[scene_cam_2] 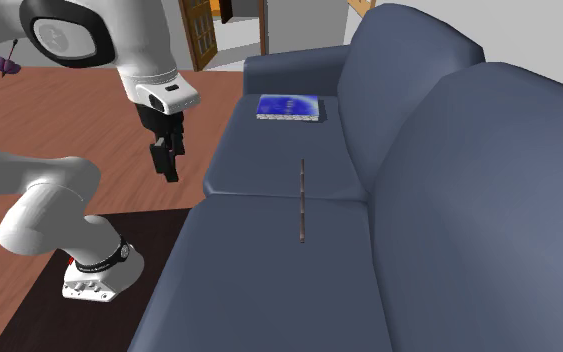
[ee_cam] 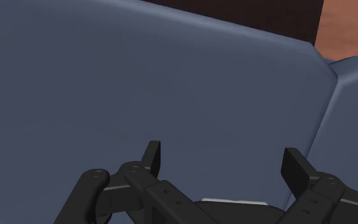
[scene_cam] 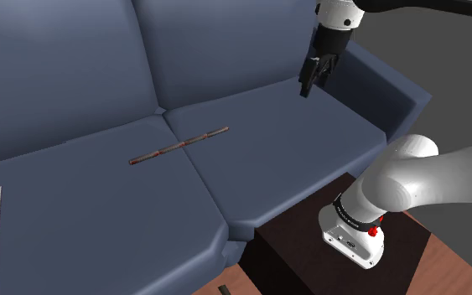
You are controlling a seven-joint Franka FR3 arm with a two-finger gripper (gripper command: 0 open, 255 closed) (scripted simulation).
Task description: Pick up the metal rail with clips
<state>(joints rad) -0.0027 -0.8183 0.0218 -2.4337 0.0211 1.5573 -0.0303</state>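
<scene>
The shoulder view looks down on the sofa (scene_cam: 75, 201) from beside the stand (scene_cam: 293, 260); the second exterior view looks along it lengthwise; the wrist view is close above it.

The arm (scene_cam: 410, 180) is showing smooth, rounded white shells. A dark band (scene_cam: 350, 209) bearing faint pale marks is ringing one joint, with a small red knob (scene_cam: 374, 229) sitting just beside it. In the second exterior view a black oval cap (scene_cam_2: 67, 38) is covering the side of a fat white joint. The gripper (ee_cam: 223, 162) is showing all black, its linkage bars (ee_cam: 117, 191) carrying round pivot screws (ee_cam: 96, 174), and its two fingers (ee_cam: 151, 156) are ending in flat, squared tips.
</scene>
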